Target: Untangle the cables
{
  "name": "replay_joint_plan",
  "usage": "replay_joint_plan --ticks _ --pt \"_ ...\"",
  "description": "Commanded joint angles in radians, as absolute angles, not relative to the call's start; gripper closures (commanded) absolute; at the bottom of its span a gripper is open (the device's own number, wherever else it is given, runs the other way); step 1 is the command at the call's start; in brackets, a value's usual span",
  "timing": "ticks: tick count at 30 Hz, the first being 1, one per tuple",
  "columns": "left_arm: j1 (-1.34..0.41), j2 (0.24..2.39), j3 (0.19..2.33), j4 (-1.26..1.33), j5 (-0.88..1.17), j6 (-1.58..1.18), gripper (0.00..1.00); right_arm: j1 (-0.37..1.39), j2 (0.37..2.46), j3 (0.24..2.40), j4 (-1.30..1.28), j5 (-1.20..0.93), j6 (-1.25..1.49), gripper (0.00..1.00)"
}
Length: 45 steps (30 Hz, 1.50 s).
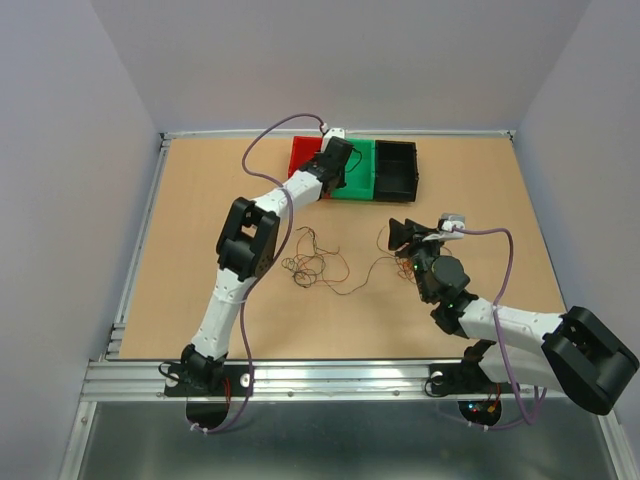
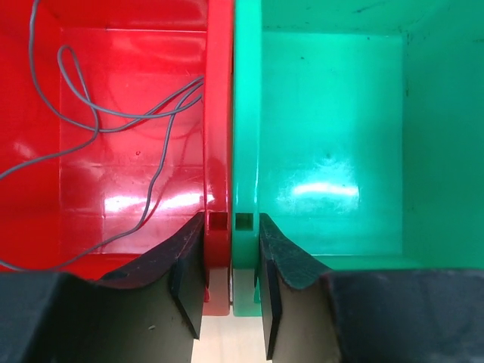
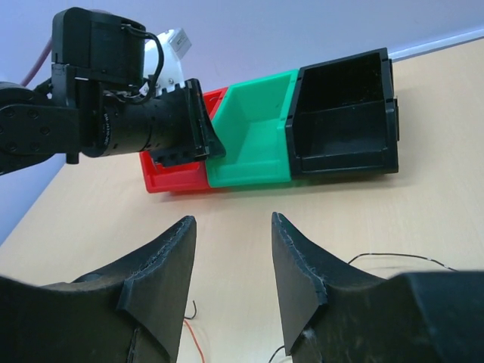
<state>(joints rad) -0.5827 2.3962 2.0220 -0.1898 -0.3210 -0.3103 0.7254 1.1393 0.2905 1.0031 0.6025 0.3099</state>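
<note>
The cables (image 1: 312, 265) lie as a loose clump of thin orange-red, dark and greenish loops on the table between the arms. More strands (image 1: 385, 262) lie beside my right gripper (image 1: 400, 232). One thin grey wire (image 2: 98, 121) lies curled in the red bin (image 2: 219, 113). My left gripper (image 2: 231, 227) is at the bins' near end, its jaws a little apart and straddling the joined walls of the red and green bins (image 2: 325, 113), holding them. My right gripper (image 3: 231, 227) is open and empty, well above the table, with a dark strand (image 3: 393, 255) and an orange one (image 3: 193, 336) near it.
Red (image 1: 303, 155), green (image 1: 360, 170) and black (image 1: 395, 170) bins stand in a row at the back middle of the table. The left arm (image 1: 245, 240) stretches over the table just left of the clump. Grey walls enclose the table.
</note>
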Motion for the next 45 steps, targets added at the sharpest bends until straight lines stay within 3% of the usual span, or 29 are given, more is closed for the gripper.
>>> replay_joint_plan --ticks 1,3,8,10,12,15,17,21,23,28,37,45 --pt "-0.586 2.24 1.954 -0.166 -0.38 -0.284 0.83 0.719 1.147 0.281 1.052 0.612 0.31 0.5" --pt "-0.586 2.22 1.907 -0.167 -0.388 -0.284 0.88 0.719 1.152 0.284 1.052 0.606 0.313 0.5" --pt "-0.584 2.119 1.772 -0.121 -0.419 -0.311 0.88 0.718 1.17 0.298 1.052 0.592 0.318 0.5" --pt "-0.586 2.056 1.692 -0.063 -0.442 -0.31 0.77 0.718 1.181 0.302 1.052 0.58 0.318 0.5" --pt "-0.584 2.014 1.629 -0.005 -0.448 -0.29 0.54 0.718 1.192 0.31 1.051 0.569 0.316 0.5" --pt "-0.584 1.964 1.602 0.028 -0.454 -0.256 0.34 0.716 1.2 0.331 1.016 0.522 0.316 0.49" --pt "-0.58 1.927 1.583 0.047 -0.393 -0.227 0.28 0.716 1.203 0.356 0.971 0.46 0.314 0.48" --pt "-0.58 1.864 1.517 0.093 -0.345 -0.183 0.06 0.716 1.21 0.42 0.864 0.355 0.31 0.45" --pt "-0.578 1.82 1.47 0.112 -0.339 -0.172 0.02 0.716 1.221 0.442 0.833 0.286 0.299 0.45" --pt "-0.568 1.697 1.335 0.169 -0.298 -0.135 0.01 0.718 1.298 0.523 0.741 0.146 0.284 0.45" --pt "-0.502 1.426 1.068 0.188 0.051 0.264 0.01 0.718 1.494 0.661 0.719 -0.052 0.279 0.45" --pt "-0.41 1.387 0.876 0.212 0.251 0.425 0.03 0.718 1.657 0.782 0.68 -0.15 0.261 0.46"
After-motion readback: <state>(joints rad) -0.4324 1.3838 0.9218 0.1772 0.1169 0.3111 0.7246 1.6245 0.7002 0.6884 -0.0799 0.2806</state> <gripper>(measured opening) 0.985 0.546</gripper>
